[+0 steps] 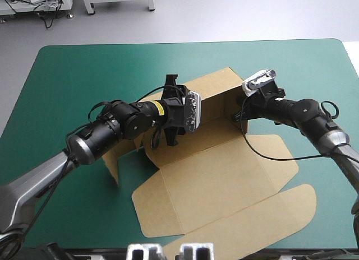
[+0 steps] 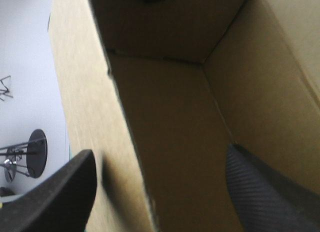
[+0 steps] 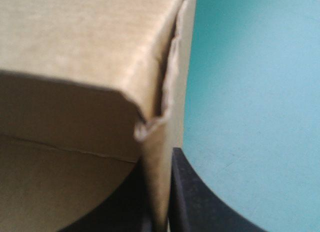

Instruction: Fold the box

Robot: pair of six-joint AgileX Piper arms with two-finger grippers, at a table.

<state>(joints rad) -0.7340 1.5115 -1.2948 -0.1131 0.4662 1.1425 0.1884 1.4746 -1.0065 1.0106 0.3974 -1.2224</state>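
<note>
While its far part already stands up as walls, the brown box (image 1: pixel 224 181) is only partly formed. It sits near the middle of the teal-green surface (image 1: pixel 84 75), with a back wall and a right side wall raised around a floor panel. The broad lid panel and its rounded flaps lie flat toward the near edge. On the left, a narrow flap stands up loosely by itself and does not look tucked into anything.

The left wrist view looks into the raised part: floor, far wall and side wall meet at a clean corner. One upright wall edge runs straight between the black fingers (image 2: pixel 60 192). The left end effector (image 2: pixel 160 157) is spread wide and straddles that wall, with one finger outside and one inside. It grips nothing.

The right end effector (image 3: pixel 156 184) is at the right-hand corner of the raised part. Its fingers are all but together, pinching the board of the side wall. Just ahead of the fingers, the wall's layered edge gapes slightly and looks a bit frayed.

My judgement is that the task is roughly mid-way. The walls are up, but the left side seems not yet locked, so it probably needs folding over and tucking. Whether the right wall's tabs are seated cannot be told. The lid remains flat.
</note>
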